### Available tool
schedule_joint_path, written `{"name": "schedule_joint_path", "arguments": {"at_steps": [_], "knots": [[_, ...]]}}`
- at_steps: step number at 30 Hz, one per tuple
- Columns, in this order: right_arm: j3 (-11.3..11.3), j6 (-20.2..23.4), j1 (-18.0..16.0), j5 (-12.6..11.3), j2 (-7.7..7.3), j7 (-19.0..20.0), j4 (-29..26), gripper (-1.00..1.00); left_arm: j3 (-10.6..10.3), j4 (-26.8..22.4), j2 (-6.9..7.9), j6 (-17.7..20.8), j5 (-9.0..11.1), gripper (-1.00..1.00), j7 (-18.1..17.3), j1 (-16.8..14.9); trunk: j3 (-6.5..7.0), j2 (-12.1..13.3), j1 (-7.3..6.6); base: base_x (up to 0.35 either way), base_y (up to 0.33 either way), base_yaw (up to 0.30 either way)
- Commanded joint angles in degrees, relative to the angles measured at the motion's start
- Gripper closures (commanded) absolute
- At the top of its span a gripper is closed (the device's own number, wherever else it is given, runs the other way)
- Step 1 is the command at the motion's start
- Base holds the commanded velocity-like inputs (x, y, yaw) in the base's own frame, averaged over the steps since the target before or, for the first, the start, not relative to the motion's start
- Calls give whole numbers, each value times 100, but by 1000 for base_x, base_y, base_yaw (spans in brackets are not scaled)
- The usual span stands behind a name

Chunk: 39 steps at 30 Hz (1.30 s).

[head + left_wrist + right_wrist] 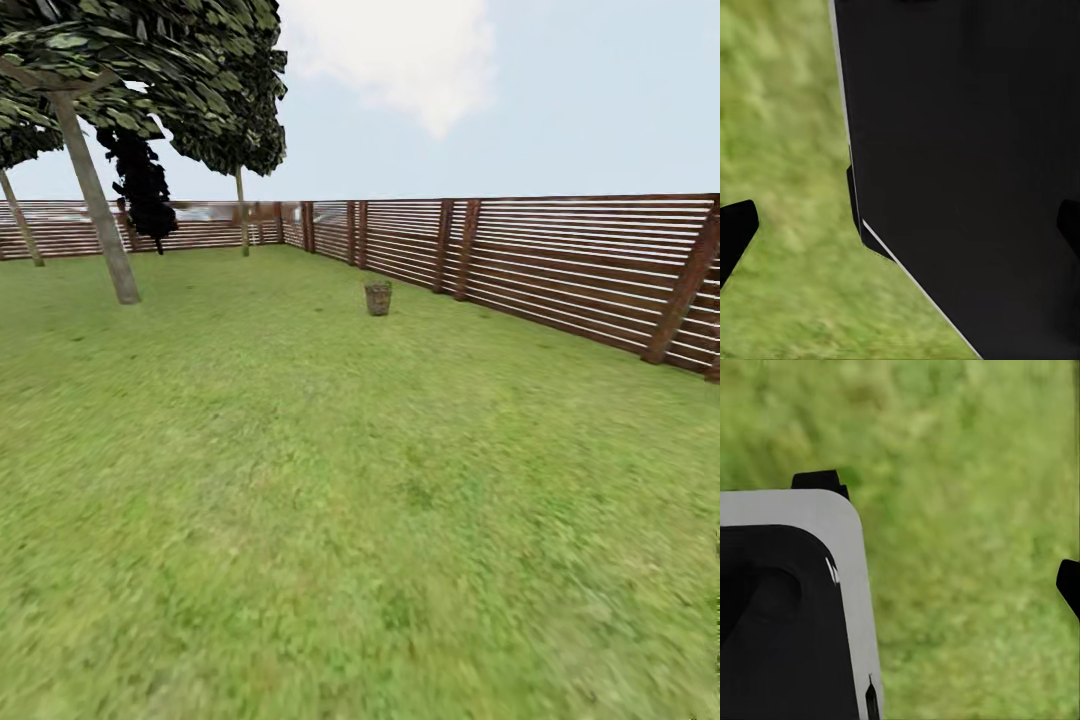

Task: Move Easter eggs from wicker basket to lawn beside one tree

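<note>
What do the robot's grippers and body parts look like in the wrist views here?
Little shows. In the left wrist view, black fingertips sit at the picture's two edges, beside a large flat black panel with a thin pale edge. In the right wrist view, one black fingertip shows, plus a rounded black body part with a light grey border. No cables or markings visible.

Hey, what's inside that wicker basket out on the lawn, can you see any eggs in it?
No eggs can be made out. The wicker basket stands far off on the lawn, seen from the side, so its wall hides the inside. Behind it runs the wooden fence.
</note>
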Motion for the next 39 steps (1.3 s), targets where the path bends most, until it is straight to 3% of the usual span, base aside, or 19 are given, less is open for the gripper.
{"name": "schedule_joint_path", "arguments": {"at_steps": [1,7,9,12,15,18,21,24,26,30,32,34,35,36,37,39], "knots": [[0,-46,-11,-47,1,5,26,-100,-1,-11,2,-9,-19,-100,-15,4,-4,-2,4,340,0,-292],[-19,-41,-11,-54,-3,-13,26,-100,3,-17,14,-9,-1,-100,-18,4,-4,-2,4,340,0,-203],[-30,-35,-11,-64,-44,-30,-43,-100,32,-236,38,1,222,-100,-14,4,-4,-2,4,340,0,-31],[-32,-26,-11,-133,-60,-32,-141,-100,76,-445,70,24,785,-100,-16,4,-4,-2,4,340,0,-10],[2,-19,-11,-476,-60,-20,-169,-100,58,-489,46,39,1120,-100,7,4,-4,-2,4,340,0,-2],[70,-18,-11,-503,-30,-18,-185,-100,41,-486,32,95,1176,-100,22,4,-4,-2,4,321,0,-1],[218,-47,-11,-237,49,-50,-192,-100,42,-486,29,147,1191,-100,30,4,-4,-2,4,284,0,0],[204,-62,-11,-238,383,-147,-188,-100,59,-524,16,137,1226,-100,37,4,-4,-2,4,329,34,0],[213,-72,-11,-271,496,-236,-196,-100,65,-585,-5,137,1242,-100,20,4,-4,-2,4,338,74,0],[198,-79,-11,-318,514,-292,-455,-100,71,-1048,-28,293,1255,-100,23,-8,-4,-2,4,340,40,0],[196,-13,-11,-296,409,-420,-1151,-100,81,-1548,-41,559,1263,-100,32,-89,-4,-2,4,343,9,0],[229,238,-11,-248,291,-542,-2035,-100,84,-2238,-47,1365,1265,-100,39,-328,-4,-2,4,343,4,0],[237,731,-11,-150,192,-583,-2809,-100,85,-2946,-45,2198,1269,-100,54,-558,-4,-2,4,343,2,0],[233,1837,-11,53,49,-598,-3979,-100,114,-3843,-24,3019,1280,-100,64,-825,-4,-2,4,344,1,0],[225,2475,-11,113,-2,-591,-4589,-100,188,-4241,-12,3236,1282,-100,65,-932,-4,-2,4,344,0,0],[206,3497,-13,133,-57,-581,-5640,-100,541,-4932,6,3487,1270,-100,70,-1073,-4,-2,4,344,0,0]]}}
